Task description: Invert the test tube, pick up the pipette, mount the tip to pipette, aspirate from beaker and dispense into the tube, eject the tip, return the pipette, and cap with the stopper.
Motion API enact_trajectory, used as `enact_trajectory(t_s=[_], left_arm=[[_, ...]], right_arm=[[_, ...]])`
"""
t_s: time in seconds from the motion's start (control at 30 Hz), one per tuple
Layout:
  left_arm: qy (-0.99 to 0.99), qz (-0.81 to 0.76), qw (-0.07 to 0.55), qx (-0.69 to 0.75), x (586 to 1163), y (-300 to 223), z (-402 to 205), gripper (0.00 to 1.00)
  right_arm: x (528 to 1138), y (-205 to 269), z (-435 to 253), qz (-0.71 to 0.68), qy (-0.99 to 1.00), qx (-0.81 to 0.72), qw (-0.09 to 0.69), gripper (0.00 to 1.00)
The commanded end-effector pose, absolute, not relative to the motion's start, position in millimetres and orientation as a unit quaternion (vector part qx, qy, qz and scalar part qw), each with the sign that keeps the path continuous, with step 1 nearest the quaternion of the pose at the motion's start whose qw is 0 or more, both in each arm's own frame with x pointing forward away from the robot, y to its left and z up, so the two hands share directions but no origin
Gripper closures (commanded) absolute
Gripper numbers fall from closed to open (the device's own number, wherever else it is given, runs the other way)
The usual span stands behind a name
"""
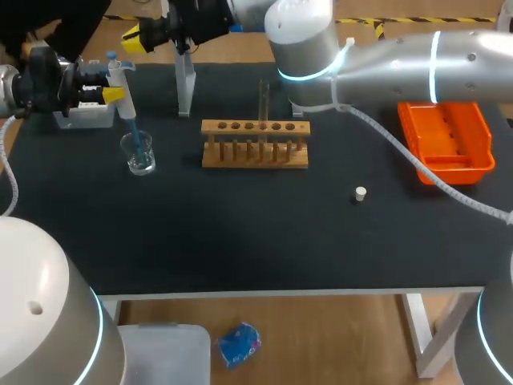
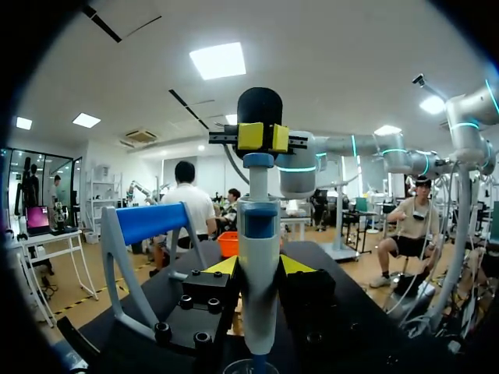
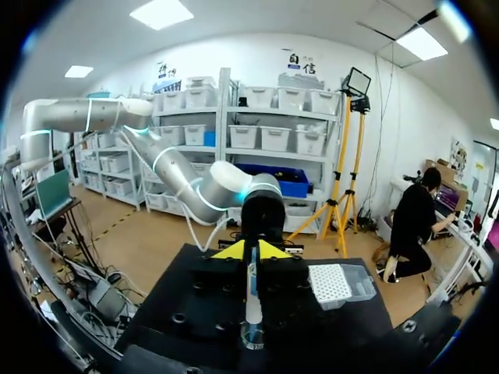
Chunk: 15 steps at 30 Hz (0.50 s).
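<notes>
Left pincer (image 1: 113,89) pinches slim white pipette (image 1: 126,101) in clear beaker (image 1: 140,157); right pincer (image 1: 138,37) seemingly pressed together

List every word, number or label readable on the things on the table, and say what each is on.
No text can be read on anything on the table.
Pipette: no legible print; any marking is too small to read.
Beaker: any graduations are too small to tell.
Rack, tray, stopper: no visible marks.
</notes>
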<state>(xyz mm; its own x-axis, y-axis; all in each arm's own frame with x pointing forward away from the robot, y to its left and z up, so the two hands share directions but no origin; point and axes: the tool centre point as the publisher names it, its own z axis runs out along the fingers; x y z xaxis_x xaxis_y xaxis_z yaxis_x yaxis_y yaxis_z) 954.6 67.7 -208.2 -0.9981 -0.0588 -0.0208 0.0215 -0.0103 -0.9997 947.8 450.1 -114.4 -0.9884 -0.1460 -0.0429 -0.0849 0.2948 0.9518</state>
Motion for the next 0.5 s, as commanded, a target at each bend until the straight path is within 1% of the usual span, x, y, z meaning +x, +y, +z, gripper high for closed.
enact_trajectory(t_s=[0.03, 0.5], left_arm=[[0.702, -0.711, 0.026, -0.011, 956.3, 69.4, -208.8, 1.0], [0.702, -0.711, 0.026, -0.011, 956.3, 69.4, -208.8, 1.0]], right_arm=[[953.9, 457.6, -111.4, -0.592, -0.801, 0.076, 0.052, 1.0], [952.1, 479.2, -117.3, -0.606, -0.79, 0.058, 0.071, 1.0]])
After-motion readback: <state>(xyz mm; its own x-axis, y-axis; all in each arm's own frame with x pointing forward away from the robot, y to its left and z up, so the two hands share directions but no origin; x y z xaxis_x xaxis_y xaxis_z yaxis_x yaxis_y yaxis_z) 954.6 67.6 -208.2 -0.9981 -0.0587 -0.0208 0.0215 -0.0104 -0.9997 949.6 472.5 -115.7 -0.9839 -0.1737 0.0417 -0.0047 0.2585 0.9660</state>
